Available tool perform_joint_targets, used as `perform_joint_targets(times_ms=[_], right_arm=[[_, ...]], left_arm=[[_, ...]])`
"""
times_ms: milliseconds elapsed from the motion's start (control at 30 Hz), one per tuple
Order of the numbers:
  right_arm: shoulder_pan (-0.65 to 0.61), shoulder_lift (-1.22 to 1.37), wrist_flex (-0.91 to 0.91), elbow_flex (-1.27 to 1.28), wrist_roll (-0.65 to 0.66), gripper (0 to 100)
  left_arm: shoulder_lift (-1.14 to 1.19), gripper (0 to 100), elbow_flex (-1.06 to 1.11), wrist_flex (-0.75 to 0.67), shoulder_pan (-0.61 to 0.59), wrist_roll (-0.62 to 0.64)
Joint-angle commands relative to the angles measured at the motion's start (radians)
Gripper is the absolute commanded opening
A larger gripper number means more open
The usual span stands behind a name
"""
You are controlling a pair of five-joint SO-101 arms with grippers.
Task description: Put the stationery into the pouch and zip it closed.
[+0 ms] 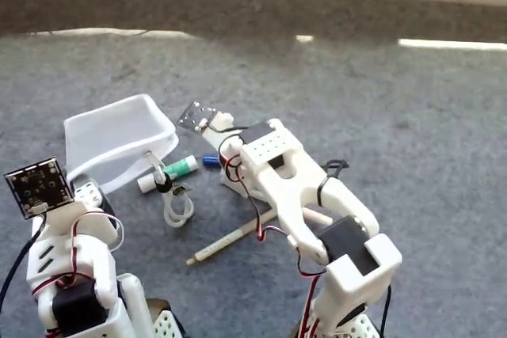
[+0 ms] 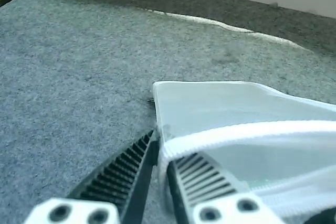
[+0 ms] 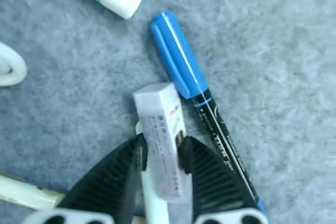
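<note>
Right gripper [image 3: 161, 144] is pinching the eraser [image 3: 156, 119], probably light and stiff, mid-body; left gripper [image 2: 161, 153], at its nine o'clock, is clamping the floppy pouch [image 2: 226, 106] by its rim.

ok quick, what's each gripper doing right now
left gripper: shut on the pouch rim
right gripper: shut on the eraser

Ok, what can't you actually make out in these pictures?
- High view: the right arm covers the eraser and most of the blue marker.
- Left wrist view: the pouch runs off the edge, so its zip slider and inside cannot be told.
- Right wrist view: the cream stick is cut by the edge and disappears behind the right gripper.
</note>
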Motion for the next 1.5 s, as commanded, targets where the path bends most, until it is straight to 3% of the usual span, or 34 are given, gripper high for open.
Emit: perform_joint_targets(times_ms=[0,200,433,633,1133,1467], right_arm=[[0.012,-0.010,0.058,-0.051,0.003,0.5],[0.036,-0.008,0.194,-0.176,-0.026,0.5],[0.056,-0.012,0.208,-0.199,-0.077,0.5],[0.056,-0.168,0.205,-0.170,-0.100,0.5],[0.051,-0.650,-0.001,0.191,-0.212,0.5],[0.053,-0.832,-0.105,0.320,-0.285,0.5]], left_arm=[[-0.012,1,-0.008,-0.006,-0.008,-0.005],[-0.012,1,-0.007,-0.006,-0.008,-0.005],[-0.012,1,-0.007,-0.006,-0.008,-0.005],[-0.012,1,-0.007,-0.006,-0.008,-0.005],[-0.005,1,-0.018,-0.006,-0.002,-0.006],[-0.002,1,-0.140,0.002,0.053,-0.091]])
